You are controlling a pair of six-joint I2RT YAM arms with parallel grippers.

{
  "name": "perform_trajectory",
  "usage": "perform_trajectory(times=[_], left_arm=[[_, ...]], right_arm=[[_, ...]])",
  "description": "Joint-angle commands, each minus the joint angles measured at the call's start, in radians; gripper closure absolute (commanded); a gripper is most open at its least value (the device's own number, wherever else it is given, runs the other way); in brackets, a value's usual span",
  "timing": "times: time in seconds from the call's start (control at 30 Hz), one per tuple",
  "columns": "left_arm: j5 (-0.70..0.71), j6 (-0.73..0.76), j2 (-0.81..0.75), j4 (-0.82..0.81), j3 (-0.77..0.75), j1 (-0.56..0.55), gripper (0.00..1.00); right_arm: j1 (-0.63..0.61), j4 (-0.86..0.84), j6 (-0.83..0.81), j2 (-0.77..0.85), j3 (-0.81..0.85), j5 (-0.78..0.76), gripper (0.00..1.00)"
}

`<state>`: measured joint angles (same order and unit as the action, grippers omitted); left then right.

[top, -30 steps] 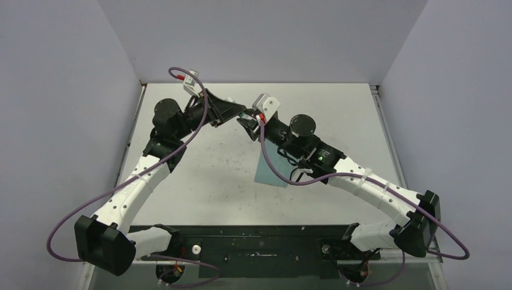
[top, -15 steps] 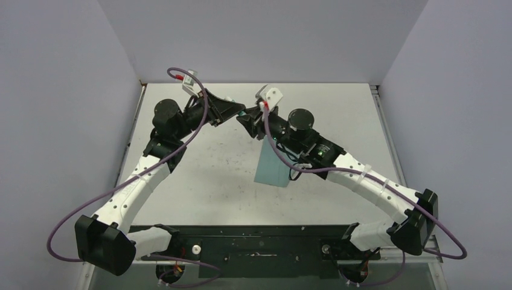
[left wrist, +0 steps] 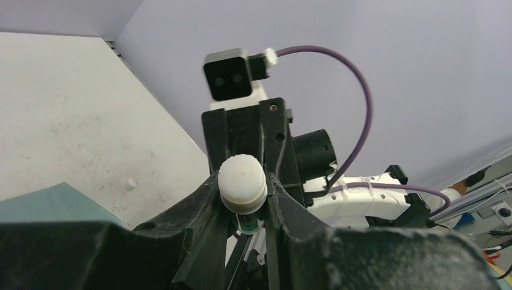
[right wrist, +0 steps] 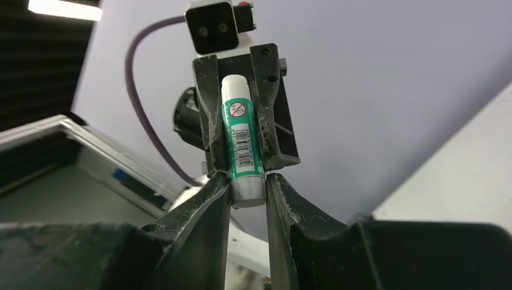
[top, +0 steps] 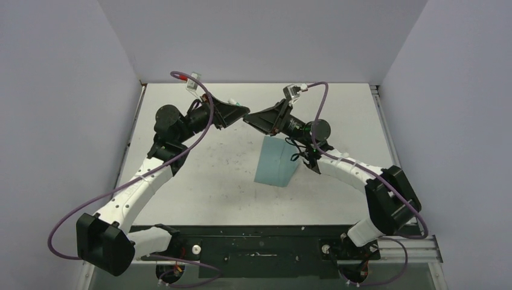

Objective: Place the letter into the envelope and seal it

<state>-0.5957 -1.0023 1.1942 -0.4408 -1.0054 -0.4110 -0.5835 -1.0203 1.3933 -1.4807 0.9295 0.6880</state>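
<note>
A white-and-green glue stick [right wrist: 240, 130] hangs in the air between both grippers over the back of the table. My left gripper [left wrist: 243, 187] is shut on its white-capped end [left wrist: 241, 180]. My right gripper [right wrist: 247, 190] is shut on its grey base [right wrist: 248, 192]. In the top view the left gripper [top: 243, 112] and the right gripper [top: 249, 118] meet tip to tip. The teal envelope [top: 275, 163] lies flat on the table just in front of them, and its corner [left wrist: 51, 202] shows in the left wrist view. The letter is not in view.
The white table [top: 205, 169] has raised rails along its left side [top: 134, 130] and right side [top: 381, 121]. A small white bit [left wrist: 130, 181] lies on the table near the envelope. The black base plate [top: 259, 241] runs along the near edge.
The right arm has turned its wrist, and its jaws have closed on the stick's base. The left gripper has shifted slightly right with the stick.
</note>
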Motion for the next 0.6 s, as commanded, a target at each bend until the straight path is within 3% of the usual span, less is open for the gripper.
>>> perform_trajectory(times=[0.0, 0.1, 0.17, 0.23, 0.33, 0.43, 0.57], left_arm=[[-0.043, 0.058, -0.079, -0.136, -0.009, 0.028, 1.0], [-0.042, 0.066, -0.089, -0.138, 0.001, 0.028, 1.0], [-0.041, 0.068, -0.097, -0.136, 0.005, 0.028, 1.0], [-0.051, 0.063, -0.105, -0.143, 0.007, 0.028, 1.0], [-0.055, 0.055, -0.119, -0.132, 0.005, 0.022, 1.0], [-0.041, 0.04, -0.132, -0.121, 0.013, 0.018, 1.0], [-0.035, -0.009, -0.132, -0.13, 0.018, 0.011, 1.0]], right_arm=[[0.033, -0.472, 0.494, -0.07, -0.006, -0.15, 0.95], [0.028, -0.39, 0.381, -0.036, 0.01, -0.142, 0.92], [0.027, -0.3, 0.185, 0.005, 0.02, -0.108, 0.65], [0.013, -0.119, -0.144, 0.073, 0.027, -0.074, 0.37], [-0.06, 0.293, -0.737, 0.201, 0.051, -0.178, 0.15], [-0.151, 0.415, -1.137, 0.273, 0.037, -0.344, 0.1], [-0.229, 0.303, -1.376, 0.308, -0.024, -0.462, 0.1]])
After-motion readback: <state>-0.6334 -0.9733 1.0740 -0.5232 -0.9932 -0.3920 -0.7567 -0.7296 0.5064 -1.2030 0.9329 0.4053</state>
